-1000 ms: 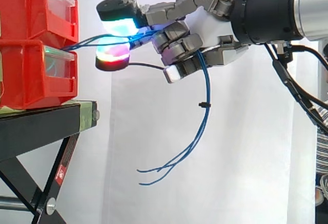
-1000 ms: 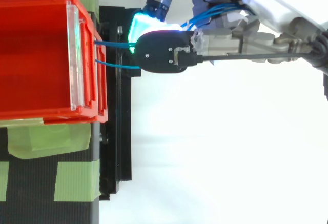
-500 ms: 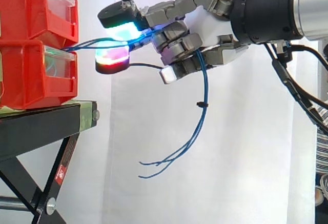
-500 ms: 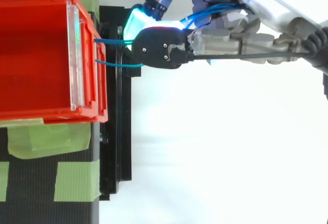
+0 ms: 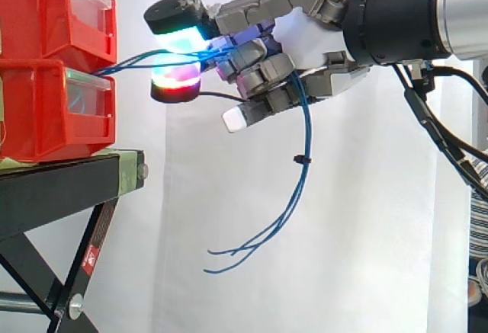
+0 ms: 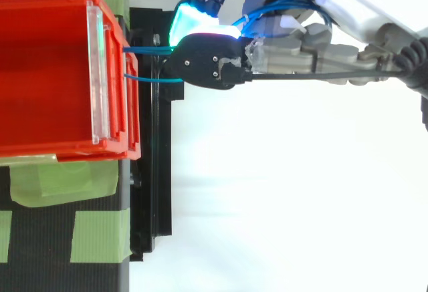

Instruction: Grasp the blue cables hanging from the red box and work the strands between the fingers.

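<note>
Blue cables [image 5: 308, 131] were already caught in the hand [image 5: 305, 42], so the grasp itself looked done and the working of the strands appeared to be under way rather than finished. The fingers were curled around the bundle, with the strands threaded through them at the palm and nipped further out between two glowing fingertips [image 5: 180, 40], one lit green and cyan above and one lit red below. A lower finger ending in a white pad [image 5: 235, 120] reached out under the bundle. From the fingers the loose tails dropped in a long curve past a small black tie [image 5: 303, 159] and ended free in the air, well clear of the black stand [image 5: 69, 184]. On the other side the strands ran nearly level from the pinch to the front of the red box [image 6: 47, 71], where the top view showed two of them leaving it side by side. Compared with a second earlier, the white-tipped finger had uncurled and stretched down and outward, the lower pinching pad had turned from magenta and green to red, and in the top view the lower strand lay straighter and closer to the upper one. The box, the stand and the arm's place were unchanged, which suggested the finger-play went on with more left to do.
</note>
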Motion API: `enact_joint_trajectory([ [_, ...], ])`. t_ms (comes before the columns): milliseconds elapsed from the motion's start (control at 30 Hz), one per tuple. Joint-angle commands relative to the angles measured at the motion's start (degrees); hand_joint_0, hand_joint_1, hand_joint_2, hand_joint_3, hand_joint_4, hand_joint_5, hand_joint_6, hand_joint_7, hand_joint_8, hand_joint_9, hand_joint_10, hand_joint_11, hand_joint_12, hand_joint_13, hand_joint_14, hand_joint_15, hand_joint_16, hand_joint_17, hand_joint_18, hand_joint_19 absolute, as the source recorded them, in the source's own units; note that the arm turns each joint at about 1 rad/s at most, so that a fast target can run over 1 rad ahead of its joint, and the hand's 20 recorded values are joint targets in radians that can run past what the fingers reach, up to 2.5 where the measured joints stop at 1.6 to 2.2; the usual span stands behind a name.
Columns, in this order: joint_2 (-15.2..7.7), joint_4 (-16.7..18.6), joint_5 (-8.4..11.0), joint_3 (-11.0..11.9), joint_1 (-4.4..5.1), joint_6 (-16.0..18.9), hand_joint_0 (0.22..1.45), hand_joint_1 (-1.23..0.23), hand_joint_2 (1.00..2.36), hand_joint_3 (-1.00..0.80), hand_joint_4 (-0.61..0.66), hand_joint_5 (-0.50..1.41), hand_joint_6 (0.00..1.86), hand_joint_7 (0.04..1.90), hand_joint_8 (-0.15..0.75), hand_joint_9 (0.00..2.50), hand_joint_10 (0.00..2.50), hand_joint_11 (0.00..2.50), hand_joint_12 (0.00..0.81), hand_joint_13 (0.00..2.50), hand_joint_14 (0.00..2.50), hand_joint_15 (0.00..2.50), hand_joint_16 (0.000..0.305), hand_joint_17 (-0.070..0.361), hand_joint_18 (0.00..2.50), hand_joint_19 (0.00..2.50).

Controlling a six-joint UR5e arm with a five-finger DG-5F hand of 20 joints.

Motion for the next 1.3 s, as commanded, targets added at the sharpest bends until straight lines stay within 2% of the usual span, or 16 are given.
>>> enact_joint_trajectory([
  [0,0.05,0.09,-0.02,0.00,0.07,0.00,0.81,-0.80,1.01,-0.27,0.18,0.19,0.93,1.19,0.487,0.36,2.50,2.50,0.530,0.84,2.50,1.61,0.071,0.160,1.21,0.56],
  [67,-0.04,0.09,-0.02,0.00,-0.02,0.00,0.81,-0.80,1.02,-0.24,0.16,0.20,0.95,1.18,0.483,0.39,2.50,2.50,0.528,0.84,2.50,1.60,0.069,0.155,1.22,0.58],
  [200,-0.04,0.00,-0.02,0.00,0.07,0.00,0.90,-0.77,1.03,0.13,0.10,0.15,1.13,1.07,0.492,0.46,2.50,2.50,0.540,0.95,2.50,1.54,0.075,0.168,1.36,0.43],
  [333,-0.04,-0.09,-0.02,0.00,-0.02,0.00,0.84,-0.75,1.18,0.08,0.15,0.16,1.12,1.09,0.488,0.50,2.50,2.50,0.539,0.98,2.50,1.53,0.077,0.174,1.39,0.42],
  [400,0.05,-0.09,-0.02,0.00,-0.02,0.00,0.80,-0.72,1.08,-0.05,0.18,0.19,1.08,1.08,0.487,0.52,2.50,2.50,0.551,1.01,2.50,1.56,0.083,0.187,1.43,0.34],
  [467,-0.04,-0.09,-0.20,0.00,0.07,0.00,0.81,-0.72,1.03,-0.07,0.16,0.23,0.97,1.13,0.487,0.53,2.50,2.50,0.544,1.00,2.50,1.53,0.084,0.188,1.43,0.33],
  [533,-0.04,-0.09,-0.46,0.00,-0.02,0.00,0.82,-0.68,1.11,-0.01,0.13,0.29,0.81,1.19,0.476,0.55,2.50,2.50,0.533,1.01,2.50,1.52,0.080,0.181,1.43,0.34],
  [567,-0.04,-0.09,-0.46,0.00,-0.02,0.00,0.83,-0.65,1.16,0.01,0.14,0.34,0.60,1.26,0.472,0.55,2.50,2.50,0.531,1.00,2.50,1.52,0.077,0.174,1.42,0.38],
  [600,0.05,-0.09,-0.46,-0.08,0.07,0.00,1.01,-0.60,1.00,0.16,0.17,0.46,0.15,1.42,0.444,0.58,2.50,2.50,0.497,0.96,2.50,1.59,0.062,0.139,1.34,0.58],
  [667,0.05,-0.09,-0.46,0.00,-0.02,0.00,1.03,-0.59,1.00,0.10,0.21,0.52,0.00,1.43,0.427,0.58,2.50,2.50,0.491,0.96,2.50,1.64,0.059,0.134,1.32,0.63],
  [933,-0.04,-0.09,-0.46,-0.08,-0.11,0.18,0.93,-0.66,1.01,-0.09,0.26,0.49,0.01,1.36,0.458,0.56,2.50,2.50,0.523,0.97,2.50,1.68,0.067,0.151,1.36,0.60],
  [1033,-0.04,-0.09,-0.46,0.00,-0.20,0.18,0.92,-0.75,1.02,-0.13,0.23,0.43,0.00,1.48,0.462,0.47,2.50,2.50,0.510,0.89,2.50,1.69,0.060,0.135,1.31,0.80],
  [1067,0.05,0.00,-0.46,0.00,-0.20,0.18,0.94,-0.76,1.02,-0.11,0.22,0.37,0.15,1.42,0.455,0.46,2.50,2.50,0.506,0.89,2.50,1.69,0.058,0.131,1.31,0.84],
  [1100,-0.04,0.00,-0.46,0.00,-0.28,0.18,1.05,-0.78,1.02,-0.02,0.19,0.24,0.57,1.27,0.451,0.44,2.50,2.50,0.488,0.86,2.50,1.66,0.053,0.118,1.27,0.92],
  [1233,-0.04,0.00,-0.46,0.00,-0.37,0.18,1.03,-0.78,1.01,0.07,0.20,0.21,0.76,1.22,0.445,0.45,2.50,2.50,0.498,0.90,2.50,1.69,0.056,0.127,1.32,0.93],
  [1267,-0.04,0.00,-0.46,0.00,-0.37,0.18,0.97,-0.79,1.01,0.07,0.22,0.23,0.63,1.24,0.451,0.46,2.50,2.50,0.511,0.93,2.50,1.67,0.064,0.145,1.38,0.83],
])
